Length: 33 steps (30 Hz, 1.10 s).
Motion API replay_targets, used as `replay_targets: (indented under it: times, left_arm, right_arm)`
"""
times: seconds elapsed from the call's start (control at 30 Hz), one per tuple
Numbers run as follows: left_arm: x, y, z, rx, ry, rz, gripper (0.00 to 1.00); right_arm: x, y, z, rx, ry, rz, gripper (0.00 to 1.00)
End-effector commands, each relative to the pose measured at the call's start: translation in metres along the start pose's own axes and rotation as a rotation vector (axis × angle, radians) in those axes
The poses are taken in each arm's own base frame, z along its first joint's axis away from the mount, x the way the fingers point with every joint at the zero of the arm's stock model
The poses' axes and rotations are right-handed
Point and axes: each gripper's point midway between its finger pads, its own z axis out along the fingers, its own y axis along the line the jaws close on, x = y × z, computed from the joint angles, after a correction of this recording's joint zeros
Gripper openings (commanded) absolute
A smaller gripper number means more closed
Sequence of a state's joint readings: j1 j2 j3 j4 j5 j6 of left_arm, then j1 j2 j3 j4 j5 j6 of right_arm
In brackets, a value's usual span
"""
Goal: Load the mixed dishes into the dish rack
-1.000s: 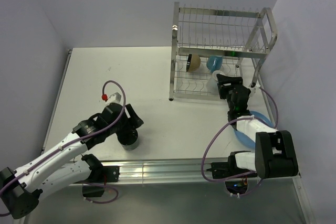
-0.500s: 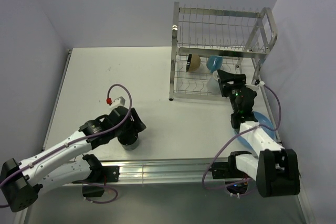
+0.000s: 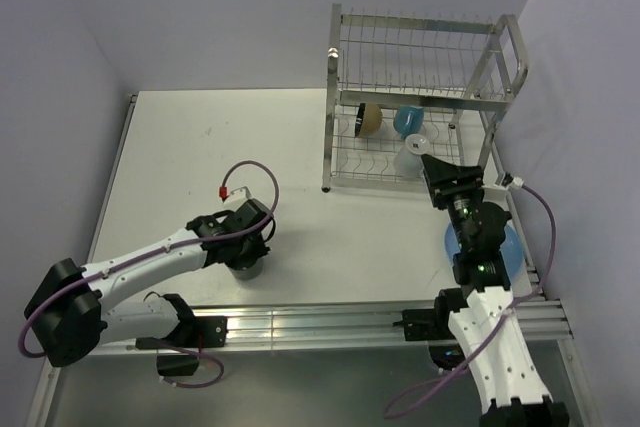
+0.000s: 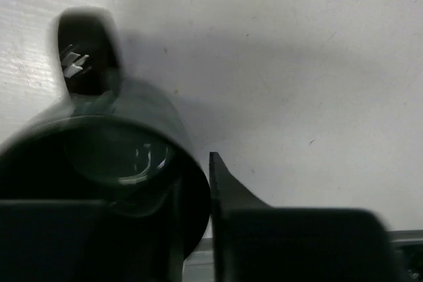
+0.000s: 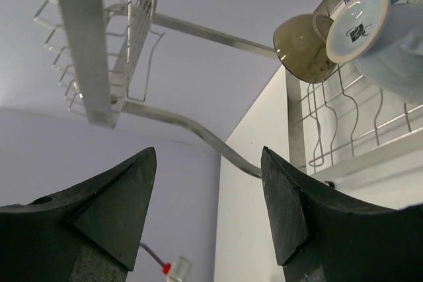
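The left gripper (image 3: 247, 248) is straddling the dark mug (image 4: 142, 123) near the surface's (image 3: 170, 137) front edge. Its fingers (image 4: 277, 236) are sitting narrowly astride the mug's wall, though I cannot tell whether they are pinching it. The right gripper (image 5: 206, 156) is gaping wide and empty, facing the dish rack (image 3: 420, 52) at the back right corner.

Rack (image 3: 425, 97), lower shelf: bowl (image 3: 368, 119), blue mug (image 3: 407, 120) and white mug (image 3: 410, 159) fill the left and middle. The upper shelf spans overhead, leaving only the front for entry. Surface (image 3: 200, 147) left of the rack lies open. Right arm (image 3: 480, 232) overhangs the plate (image 3: 510, 245) at the surface's right edge.
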State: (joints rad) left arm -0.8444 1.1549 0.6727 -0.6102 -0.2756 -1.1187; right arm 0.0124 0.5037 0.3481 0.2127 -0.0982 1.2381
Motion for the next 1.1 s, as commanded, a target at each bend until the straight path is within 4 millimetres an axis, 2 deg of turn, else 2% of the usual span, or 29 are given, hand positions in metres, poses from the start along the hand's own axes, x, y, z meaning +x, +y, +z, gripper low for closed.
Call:
replay_targets:
  times: [0.0, 0.03, 0.07, 0.1, 0.13, 0.2, 0.27, 0.3, 0.4, 0.47, 0.5, 0.53, 0.57, 0.6, 0.63, 0.67, 0.7, 0.73, 0.77, 0.8, 0.83, 0.97, 1.0, 1.07]
  left_arm:
    - [-0.029, -0.024, -0.010, 0.036, -0.089, 0.013, 0.12]
    - [-0.032, -0.028, -0.015, 0.052, -0.096, 0.009, 0.00]
    - [-0.033, -0.031, -0.019, 0.068, -0.094, 0.008, 0.00]
    - [-0.035, -0.037, -0.026, 0.096, -0.098, 0.007, 0.00]
    - [-0.039, -0.042, -0.036, 0.138, -0.107, -0.002, 0.00]
    - [-0.041, -0.058, -0.054, 0.234, -0.098, 0.003, 0.00]
    - [-0.046, -0.073, -0.081, 0.367, -0.111, 0.004, 0.00]
    - [-0.047, -0.085, -0.101, 0.472, -0.109, 0.012, 0.00]
    - [-0.042, -0.101, -0.139, 0.669, -0.090, 0.020, 0.00]
    - [-0.045, -0.117, -0.166, 0.818, -0.107, 0.013, 0.00]
    - [-0.040, -0.118, -0.168, 0.863, -0.097, 0.012, 0.00]
    - [-0.041, -0.130, -0.195, 1.007, -0.106, 0.021, 0.00]
    - [-0.039, -0.134, -0.205, 1.066, -0.092, 0.002, 0.00]
    - [-0.032, -0.135, -0.202, 1.101, -0.071, -0.001, 0.00]
    - [-0.024, -0.138, -0.212, 1.174, -0.036, 0.019, 0.00]
    - [-0.029, -0.147, -0.232, 1.284, -0.050, 0.003, 0.00]
    - [-0.020, -0.148, -0.223, 1.301, -0.014, 0.005, 0.00]
    - [-0.010, -0.149, -0.230, 1.359, 0.038, 0.030, 0.00]
    - [-0.012, -0.154, -0.248, 1.460, 0.037, 0.021, 0.00]
    - [-0.006, -0.153, -0.244, 1.482, 0.066, 0.021, 0.00]
    - [-0.002, -0.155, -0.242, 1.504, 0.096, 0.017, 0.00]
    - [0.017, -0.151, -0.260, 1.664, 0.207, 0.074, 0.00]
    - [0.017, -0.150, -0.269, 1.730, 0.190, 0.095, 0.00]
    - [0.023, -0.145, -0.275, 1.777, 0.217, 0.118, 0.00]
  right_arm:
    - [0.000, 0.006, -0.024, 0.030, 0.022, -0.092, 0.72]
    - [0.003, -0.004, -0.030, 0.075, 0.043, -0.123, 0.72]
    - [0.004, -0.003, -0.035, 0.079, 0.052, -0.139, 0.72]
    - [0.005, 0.007, -0.043, 0.054, 0.061, -0.157, 0.72]
    - [0.010, -0.001, -0.049, 0.077, 0.092, -0.188, 0.72]
    - [0.019, 0.002, -0.057, 0.056, 0.143, -0.214, 0.71]
    - [0.035, 0.002, -0.066, 0.030, 0.240, -0.246, 0.71]
    - [0.048, 0.003, -0.071, 0.000, 0.315, -0.256, 0.71]
    - [0.070, 0.001, -0.079, -0.047, 0.452, -0.252, 0.71]
    - [0.087, 0.009, -0.091, -0.131, 0.564, -0.242, 0.72]
    - [0.094, 0.007, -0.095, -0.153, 0.600, -0.233, 0.73]
    - [0.096, 0.016, -0.097, -0.207, 0.614, -0.225, 0.76]
    - [0.102, 0.023, -0.106, -0.264, 0.657, -0.218, 0.79]
    - [0.104, 0.026, -0.109, -0.294, 0.673, -0.209, 0.80]
    - [0.105, 0.034, -0.112, -0.346, 0.680, -0.187, 0.82]
    - [0.107, 0.038, -0.115, -0.378, 0.696, -0.177, 0.82]
    - [0.111, 0.040, -0.121, -0.400, 0.735, -0.165, 0.82]
    - [0.110, 0.047, -0.124, -0.432, 0.742, -0.163, 0.82]
    - [0.112, 0.048, -0.125, -0.433, 0.760, -0.164, 0.82]
    - [0.112, 0.055, -0.130, -0.455, 0.783, -0.180, 0.82]
    - [0.113, 0.054, -0.130, -0.453, 0.797, -0.207, 0.81]
    - [0.117, 0.057, -0.133, -0.460, 0.886, -0.250, 0.79]
    - [0.117, 0.060, -0.135, -0.469, 0.897, -0.258, 0.79]
    - [0.118, 0.055, -0.133, -0.450, 0.916, -0.286, 0.78]
